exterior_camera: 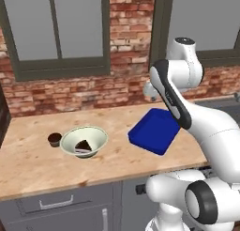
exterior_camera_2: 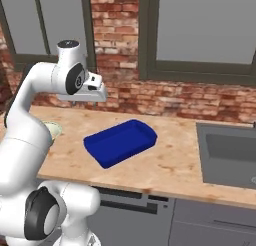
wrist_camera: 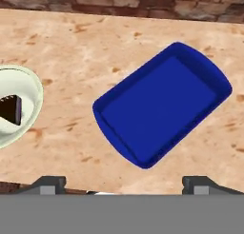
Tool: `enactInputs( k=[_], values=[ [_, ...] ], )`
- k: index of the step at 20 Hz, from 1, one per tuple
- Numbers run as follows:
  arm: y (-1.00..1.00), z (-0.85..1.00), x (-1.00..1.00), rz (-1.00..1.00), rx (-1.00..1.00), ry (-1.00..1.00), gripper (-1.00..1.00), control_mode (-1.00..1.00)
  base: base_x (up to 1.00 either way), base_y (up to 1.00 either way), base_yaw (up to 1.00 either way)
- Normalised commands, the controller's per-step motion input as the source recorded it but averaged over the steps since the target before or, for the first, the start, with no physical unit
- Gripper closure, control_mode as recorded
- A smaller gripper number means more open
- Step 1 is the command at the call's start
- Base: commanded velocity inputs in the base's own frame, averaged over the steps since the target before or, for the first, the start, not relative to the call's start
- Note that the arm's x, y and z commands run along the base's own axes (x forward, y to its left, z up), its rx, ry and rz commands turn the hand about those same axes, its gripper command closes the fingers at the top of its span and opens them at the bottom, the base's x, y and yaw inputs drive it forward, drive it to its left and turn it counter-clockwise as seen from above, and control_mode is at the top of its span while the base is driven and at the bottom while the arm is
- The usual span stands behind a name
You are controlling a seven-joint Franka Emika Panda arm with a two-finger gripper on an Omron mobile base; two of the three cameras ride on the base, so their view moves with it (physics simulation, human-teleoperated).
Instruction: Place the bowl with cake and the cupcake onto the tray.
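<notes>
The gripper (wrist_camera: 124,183) is hanging with its tips spread wide and empty above the tray (wrist_camera: 162,104), while the bowl with cake (wrist_camera: 14,107) is getting cut off at the hand view's edge

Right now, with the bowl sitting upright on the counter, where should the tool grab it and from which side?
Take the bowl by its rim, coming straight down, one finger inside and one outside the wall. It is wide and round, probably too broad to span. I'd choose the rim nearest the tray, away from the cupcake and clear of the cake.
</notes>
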Motion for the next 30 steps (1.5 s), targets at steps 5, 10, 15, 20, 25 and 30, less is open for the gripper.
enactInputs(
  k=[5,10,15,20,25,30],
  values=[
    [0.00,0.00,0.00,0.00,0.00,0.00,-1.00,1.00,0.00,0.98,0.00],
    [0.00,0.00,0.00,0.00,0.00,0.00,-1.00,1.00,0.01,0.71,0.00],
    [-0.12,-0.04,0.03,0.00,0.03,0.00,-1.00,-1.00,0.00,0.00,0.00],
    [-0.74,-0.31,0.41,0.03,0.12,0.10,-1.00,-1.00,0.00,0.00,0.00],
    [-0.72,-0.21,0.50,0.04,0.13,0.21,-1.00,-1.00,0.00,0.00,0.00],
    [-0.26,-0.28,0.42,0.05,0.06,0.05,-1.00,-1.00,0.00,0.00,0.00]
  ],
)
